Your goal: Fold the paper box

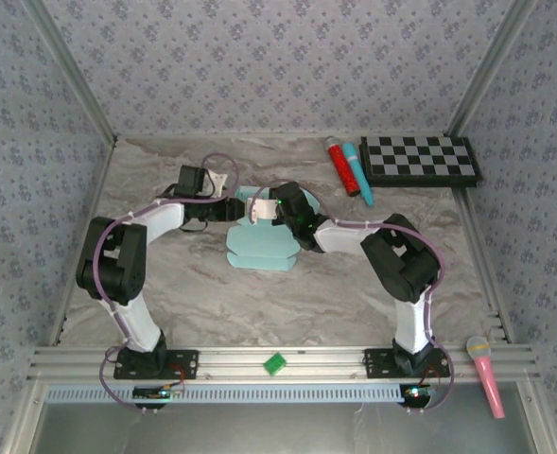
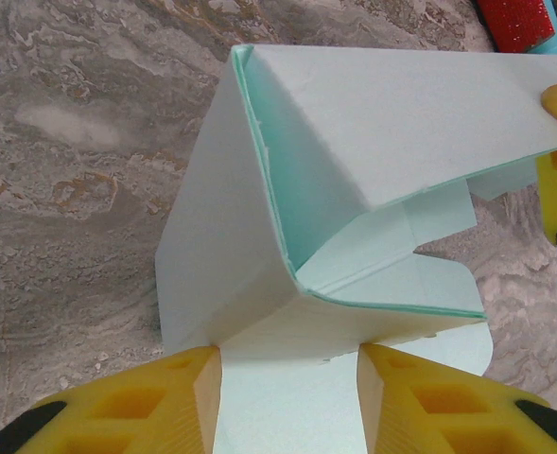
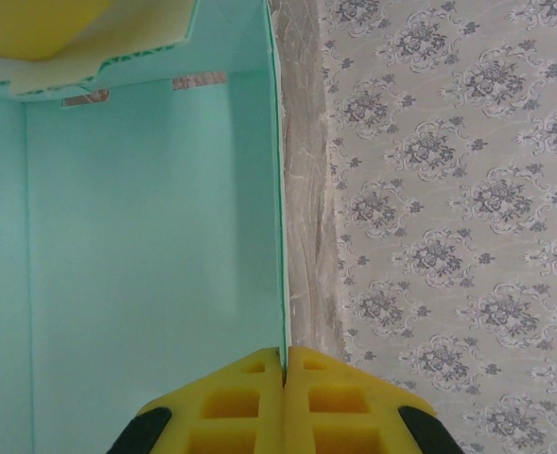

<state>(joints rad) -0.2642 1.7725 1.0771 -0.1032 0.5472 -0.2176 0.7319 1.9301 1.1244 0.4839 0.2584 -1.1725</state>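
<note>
The paper box (image 1: 259, 241) is pale aqua card, partly folded, at the middle of the table. In the left wrist view the paper box (image 2: 354, 142) shows raised walls meeting at a creased corner above a flat panel. My left gripper (image 2: 289, 378) is open, its yellow fingertips (image 2: 198, 374) apart and touching the lower edge of a folded wall. My right gripper (image 3: 286, 355) is shut on the paper box (image 3: 146, 236), pinching one upright wall edge-on. From above, the left gripper (image 1: 233, 209) and right gripper (image 1: 264, 210) meet at the box's far end.
A black-and-white checkerboard (image 1: 420, 159) lies at the back right, with a red tube (image 1: 339, 166) and a blue tube (image 1: 358, 176) beside it. A small green square (image 1: 275, 363) sits on the front rail, a pink microphone (image 1: 484, 374) at its right end. Patterned walls enclose the table.
</note>
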